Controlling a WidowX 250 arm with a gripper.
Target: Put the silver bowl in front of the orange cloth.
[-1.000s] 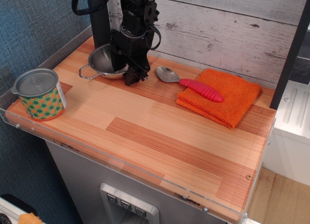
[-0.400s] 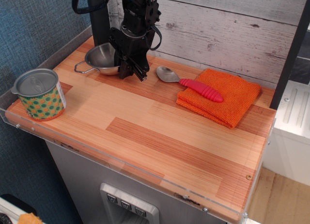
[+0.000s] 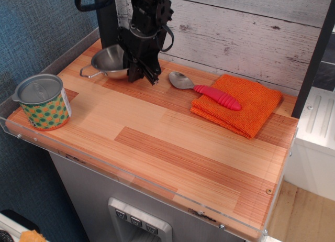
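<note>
Nearest you, the can is sitting at the tabletop's left front corner. Farther back on the right, the orange cloth is lying flat with the spoon resting across its edge. At the back left, your pincer is gripping the silver bowl by its right rim.
</note>
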